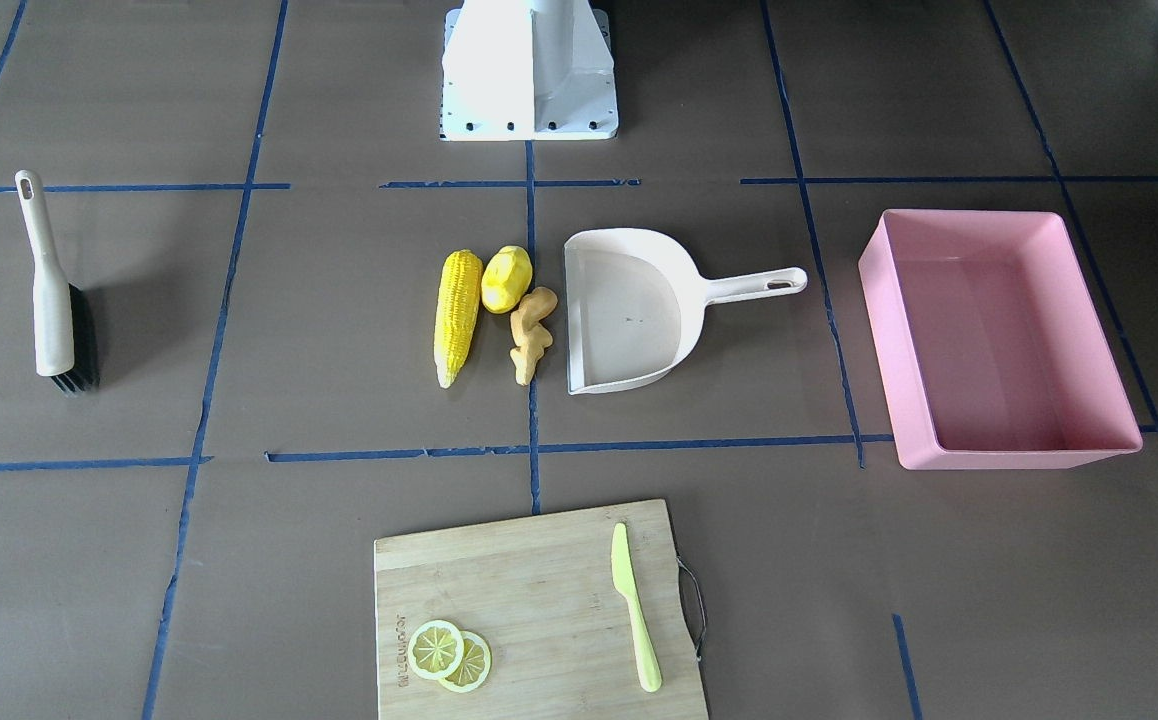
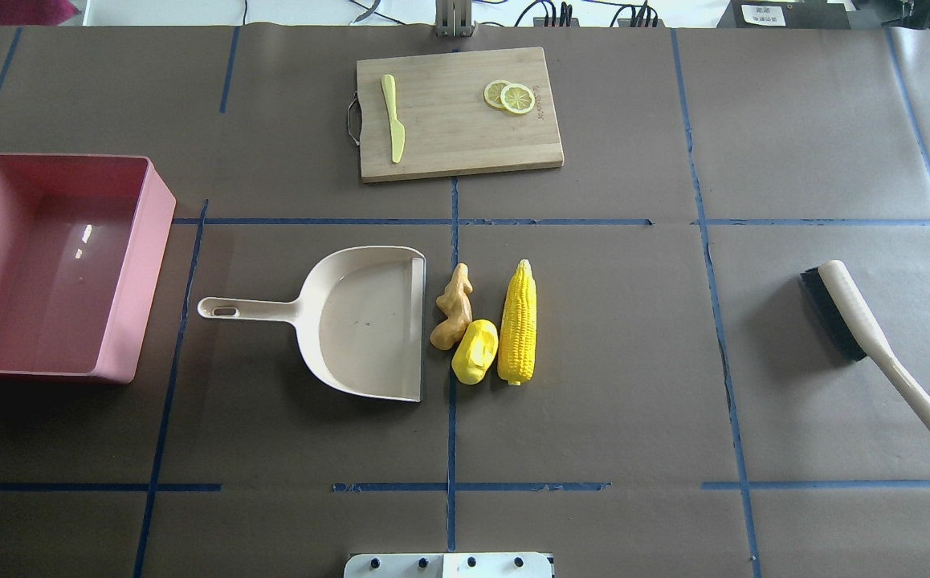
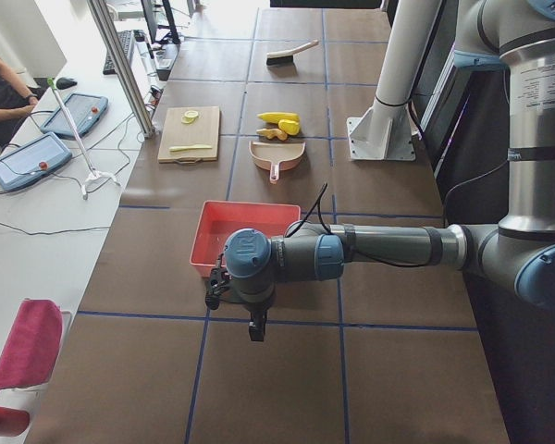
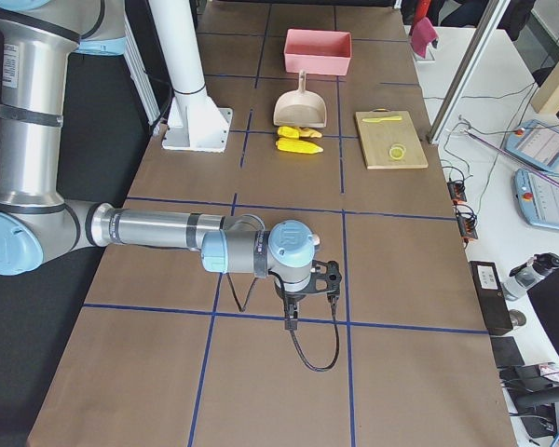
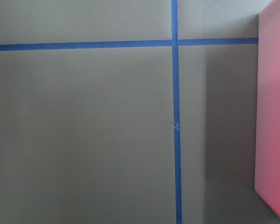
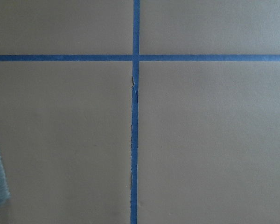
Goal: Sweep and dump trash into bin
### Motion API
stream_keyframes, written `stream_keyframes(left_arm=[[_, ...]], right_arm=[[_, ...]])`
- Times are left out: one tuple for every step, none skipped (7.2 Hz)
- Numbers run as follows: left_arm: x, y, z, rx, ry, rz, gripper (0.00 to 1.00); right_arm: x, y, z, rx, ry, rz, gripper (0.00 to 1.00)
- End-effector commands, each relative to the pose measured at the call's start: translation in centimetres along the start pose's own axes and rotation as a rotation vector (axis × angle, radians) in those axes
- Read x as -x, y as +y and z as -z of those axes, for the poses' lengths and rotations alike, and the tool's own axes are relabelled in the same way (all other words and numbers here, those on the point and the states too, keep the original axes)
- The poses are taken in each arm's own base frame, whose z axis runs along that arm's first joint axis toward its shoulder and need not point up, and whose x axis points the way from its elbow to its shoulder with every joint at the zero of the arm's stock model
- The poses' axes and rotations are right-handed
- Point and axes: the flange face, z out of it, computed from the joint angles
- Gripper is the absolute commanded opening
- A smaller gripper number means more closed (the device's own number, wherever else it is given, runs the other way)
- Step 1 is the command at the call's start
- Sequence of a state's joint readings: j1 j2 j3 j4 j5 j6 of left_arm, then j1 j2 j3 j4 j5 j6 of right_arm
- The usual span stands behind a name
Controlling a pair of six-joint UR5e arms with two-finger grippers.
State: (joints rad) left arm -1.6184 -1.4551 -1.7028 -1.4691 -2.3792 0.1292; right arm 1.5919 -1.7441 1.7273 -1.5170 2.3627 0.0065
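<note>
Overhead exterior: corn cob [image 2: 517, 323], potato [image 2: 475, 352], ginger [image 2: 453, 309] beside dustpan [image 2: 369, 321] (bin [image 2: 142, 269] well apart)

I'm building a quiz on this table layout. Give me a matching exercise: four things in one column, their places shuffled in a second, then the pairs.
1 corn cob
2 dustpan
3 yellow knife
4 brush

A on the cutting board
B alone on the robot's right side
C between the ginger root and the pink bin
D beside the potato lump

Pairs: 1-D, 2-C, 3-A, 4-B
</note>
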Motion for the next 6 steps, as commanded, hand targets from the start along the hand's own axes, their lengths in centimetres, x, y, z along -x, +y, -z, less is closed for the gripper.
stream_keyframes(left_arm=[[-0.6, -0.3, 0.6, -0.014, -0.002, -0.019, 1.0], [-1.2, -0.7, 0.9, -0.024, -0.002, -0.036, 1.0], [-2.3, -2.2, 2.1, -0.069, -0.006, -0.081, 1.0], [-3.0, -2.9, 2.7, -0.11, -0.013, -0.129, 1.0], [-4.9, -4.9, 4.5, -0.167, -0.021, -0.193, 1.0], [-7.3, -6.4, 4.8, -0.172, -0.021, -0.245, 1.0]], right_arm=[[0.0, -0.1, 0.1, 0.001, 0.0, -0.004, 1.0], [0.1, -0.2, 0.1, -0.003, -0.001, 0.002, 1.0], [0.4, -0.4, 0.3, -0.008, -0.001, 0.007, 1.0], [0.6, -0.5, 0.5, -0.011, -0.003, 0.01, 1.0], [0.8, -0.5, 0.6, -0.012, -0.009, 0.011, 1.0], [1.2, -0.8, 0.8, -0.013, -0.032, 0.007, 1.0]])
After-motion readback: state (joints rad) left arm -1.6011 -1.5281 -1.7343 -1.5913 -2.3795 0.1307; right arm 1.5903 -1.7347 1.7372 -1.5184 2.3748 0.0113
